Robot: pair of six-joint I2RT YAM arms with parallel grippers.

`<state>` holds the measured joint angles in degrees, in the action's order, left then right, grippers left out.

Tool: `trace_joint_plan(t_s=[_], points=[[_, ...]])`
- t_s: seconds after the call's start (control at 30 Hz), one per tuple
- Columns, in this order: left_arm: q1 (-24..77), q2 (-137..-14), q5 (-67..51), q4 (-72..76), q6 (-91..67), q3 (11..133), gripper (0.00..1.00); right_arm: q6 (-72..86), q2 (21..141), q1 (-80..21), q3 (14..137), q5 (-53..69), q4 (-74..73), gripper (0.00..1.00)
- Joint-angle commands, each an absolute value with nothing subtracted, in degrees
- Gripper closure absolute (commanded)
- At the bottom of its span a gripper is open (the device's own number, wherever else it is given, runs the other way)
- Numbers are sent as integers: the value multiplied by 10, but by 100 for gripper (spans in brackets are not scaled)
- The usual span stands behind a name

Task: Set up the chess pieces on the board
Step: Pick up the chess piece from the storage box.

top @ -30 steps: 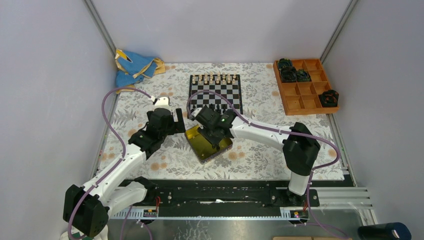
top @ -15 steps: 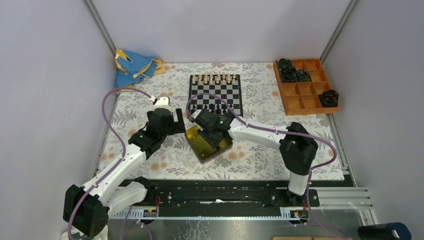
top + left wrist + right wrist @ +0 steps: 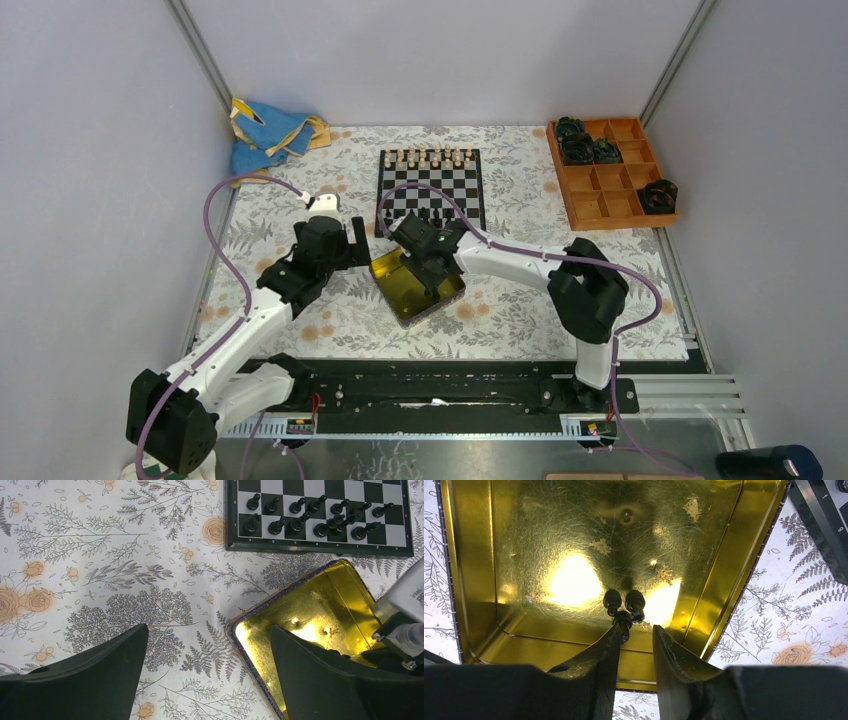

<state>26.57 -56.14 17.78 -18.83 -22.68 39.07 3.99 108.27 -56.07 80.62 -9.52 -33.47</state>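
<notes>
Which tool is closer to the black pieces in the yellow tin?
Right. The right tool is down inside the tin, fingertips at the black pieces. The left tool hangs open by the tin's left corner, apart from them.

We hold our left tool (image 3: 209, 629) spread wide and angled downward. Our right tool (image 3: 636, 629) points down with its fingers narrowly parted. Both arms reach forward.

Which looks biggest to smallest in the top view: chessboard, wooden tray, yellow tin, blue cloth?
1. wooden tray
2. chessboard
3. blue cloth and yellow tin: these look alike, and the tin is partly hidden, so unranked.
</notes>
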Motion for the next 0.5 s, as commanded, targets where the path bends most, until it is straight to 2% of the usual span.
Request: trace_joint_plan(t_s=[0.0, 0.47], points=[[263, -562, 180, -153, -233, 385, 1, 48, 1086, -551, 832, -89, -325, 63], [263, -567, 180, -154, -233, 385, 1, 55, 1090, -529, 819, -54, -308, 64]])
